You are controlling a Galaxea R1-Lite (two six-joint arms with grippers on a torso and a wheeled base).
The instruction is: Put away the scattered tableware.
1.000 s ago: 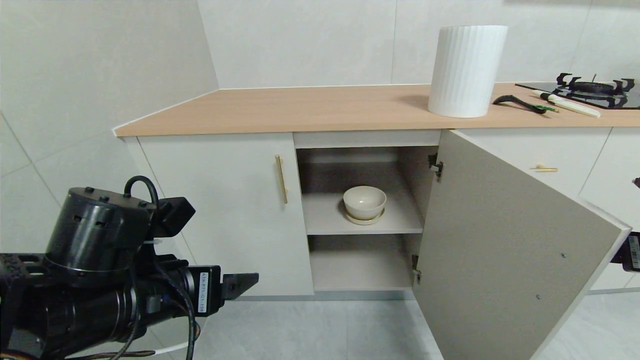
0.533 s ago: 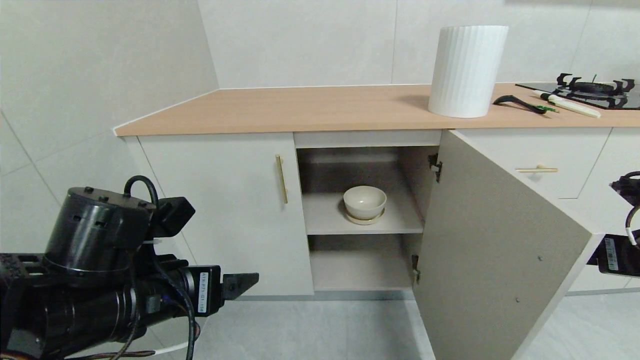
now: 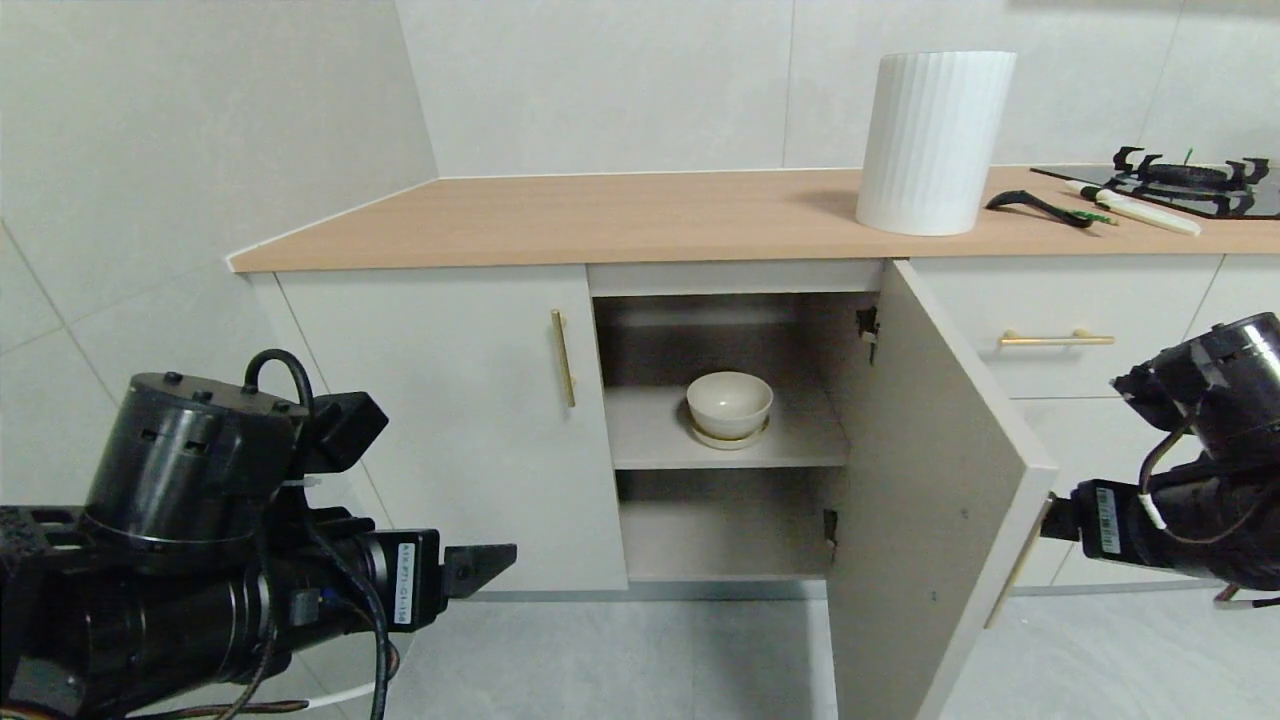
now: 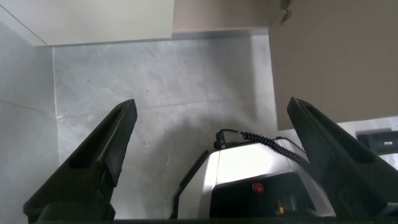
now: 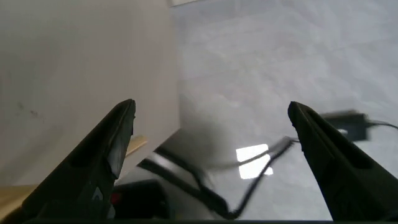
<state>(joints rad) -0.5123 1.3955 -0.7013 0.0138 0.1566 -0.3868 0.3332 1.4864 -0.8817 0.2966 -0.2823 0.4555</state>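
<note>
A cream bowl [image 3: 729, 402] sits on a small plate [image 3: 729, 437] on the upper shelf of the open cabinet [image 3: 720, 450]. The cabinet door [image 3: 930, 480] stands half open, its gold handle [image 3: 1015, 570] on the outer face. My right gripper [image 3: 1055, 515] is against that outer face beside the handle; in the right wrist view the gripper [image 5: 211, 149] is open and empty, next to the door [image 5: 81, 74]. My left gripper [image 3: 480, 565] hangs low in front of the closed left door; the left wrist view shows this gripper [image 4: 211, 149] open over the floor.
On the wooden countertop [image 3: 600, 215] stand a tall white ribbed container [image 3: 935, 140], a black utensil [image 3: 1040, 205] and a white-handled tool [image 3: 1135, 208], with a gas burner [image 3: 1190, 175] at the far right. A drawer with a gold handle [image 3: 1055, 339] lies behind the door.
The cabinet door has swung partway toward shut. My right arm has come in from the right edge, staying against the door's outer face. The left arm has not moved.
</note>
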